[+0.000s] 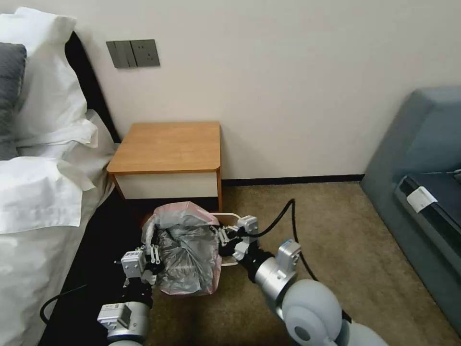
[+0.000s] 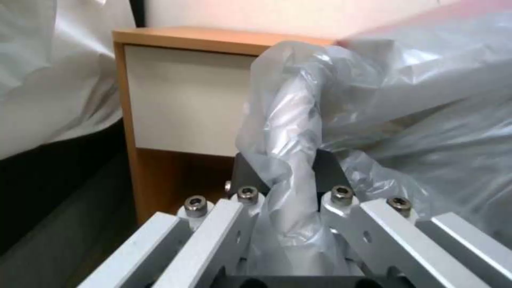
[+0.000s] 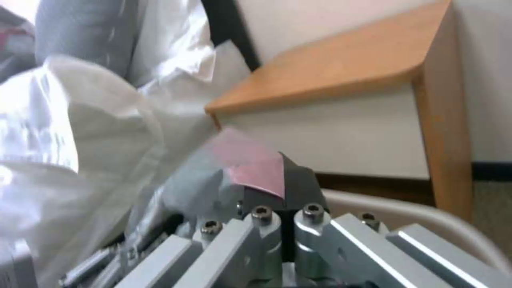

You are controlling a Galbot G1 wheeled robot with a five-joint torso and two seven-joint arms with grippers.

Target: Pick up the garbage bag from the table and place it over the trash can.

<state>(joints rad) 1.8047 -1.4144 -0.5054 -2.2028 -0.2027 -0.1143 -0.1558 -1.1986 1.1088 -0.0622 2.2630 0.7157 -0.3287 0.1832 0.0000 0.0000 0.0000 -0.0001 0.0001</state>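
The garbage bag [image 1: 188, 250], grey crinkly plastic with a pinkish rim, hangs spread between my two grippers in front of the table [image 1: 168, 146]. My left gripper [image 1: 150, 253] is shut on the bag's left edge; a twisted bunch of garbage bag [image 2: 299, 132] runs through the left gripper [image 2: 288, 182]. My right gripper [image 1: 224, 237] is shut on the right edge, where the right gripper [image 3: 280, 188] pinches the pink rim of the garbage bag [image 3: 253, 170]. The trash can [image 1: 231, 216] is mostly hidden behind the bag; the cream rim of the trash can [image 3: 427, 214] curves just beyond the right fingers.
The bed with white sheets [image 1: 38, 192] lies close on the left. A grey sofa [image 1: 422, 182] stands at the right. Open carpet [image 1: 336, 230] spreads between them, and a black cable [image 1: 281, 218] loops over my right arm.
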